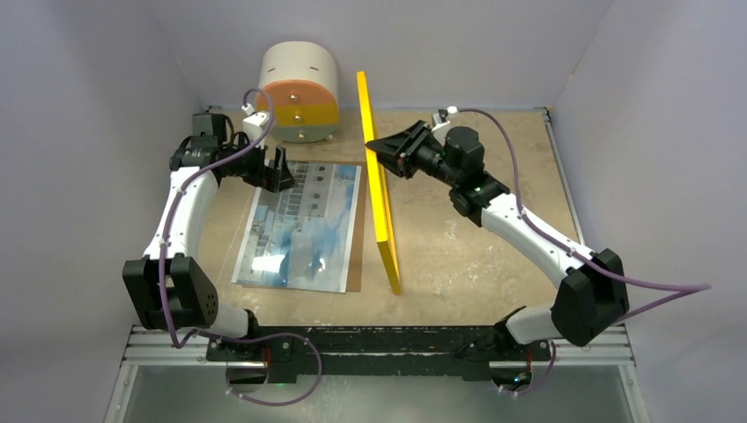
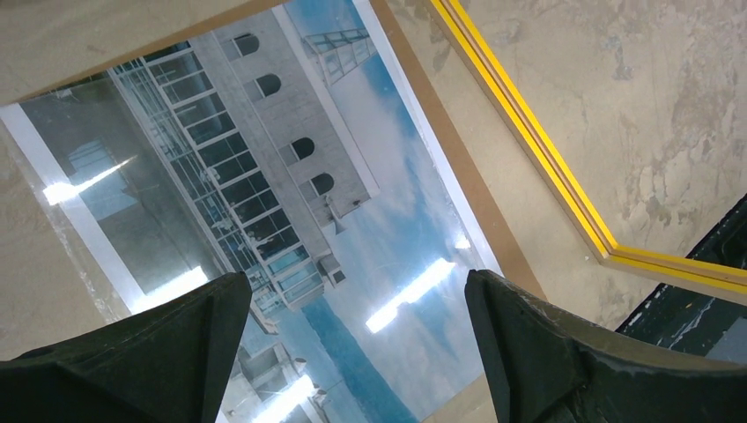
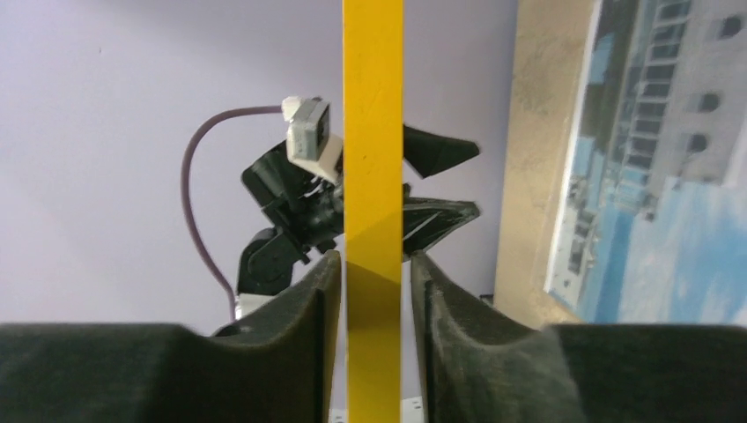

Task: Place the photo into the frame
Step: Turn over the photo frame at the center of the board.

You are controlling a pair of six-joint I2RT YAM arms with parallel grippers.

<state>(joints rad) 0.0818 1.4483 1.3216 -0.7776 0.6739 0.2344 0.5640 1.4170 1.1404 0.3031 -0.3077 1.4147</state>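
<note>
The photo [image 1: 304,225] lies face up, showing blue sky and a white building, on a brown backing sheet [image 1: 360,251] left of centre. My left gripper [image 1: 280,172] hovers open over the photo's far end, and the print [image 2: 352,203] shows between its spread fingers [image 2: 357,282]. The yellow frame [image 1: 380,194] stands on its long edge beside the photo. My right gripper [image 1: 380,145] straddles its upper rail. In the right wrist view the rail [image 3: 373,132] runs between the two fingers [image 3: 373,260]. A thin slit of light shows on each side, so the jaws sit just apart from it.
A white, orange and yellow cylinder [image 1: 299,88] lies on its side at the back left, close behind the left gripper. Lilac walls close in the back and both sides. A metal rail [image 1: 379,348] carrying the arm bases runs along the near edge.
</note>
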